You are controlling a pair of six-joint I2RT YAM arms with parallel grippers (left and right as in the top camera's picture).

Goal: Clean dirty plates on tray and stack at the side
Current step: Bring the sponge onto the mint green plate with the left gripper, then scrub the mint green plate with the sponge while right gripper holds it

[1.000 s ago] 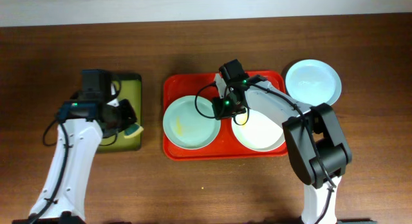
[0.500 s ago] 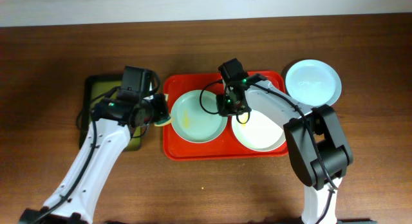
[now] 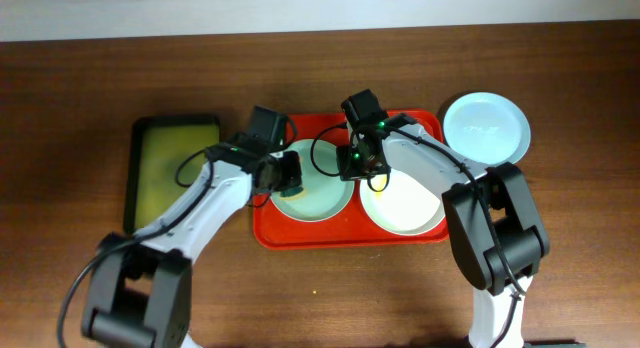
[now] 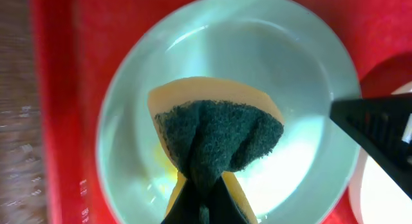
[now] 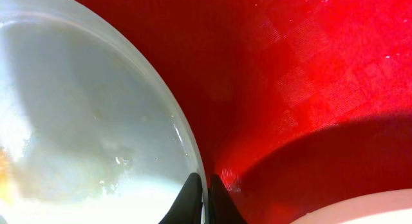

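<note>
Scrubbing is the step in hand. The left tool is clamped tight on a sponge, pinched at the middle so it folds, and hangs over the mint plate. I cannot tell whether the sponge touches the plate. The plate lies in the left half of the tray. The right tool is closed to a thin gap on its right rim, which looks like a steadying hold.

A yellow smear shows low and left of the sponge. To do this well, I judge the sponge should be pressed flat there and worked in short strokes toward the held rim, so the plate does not pivot out of that pinch.

Room is tight. The plate's left rim sits near the tray's raised wall, and the white plate is just beside it on the right. The right arm crowds the plate's upper right, so strokes belong on its left and lower part. The blue plate rests on the worktop just off the tray's far right corner. The green tray lies to the left.
</note>
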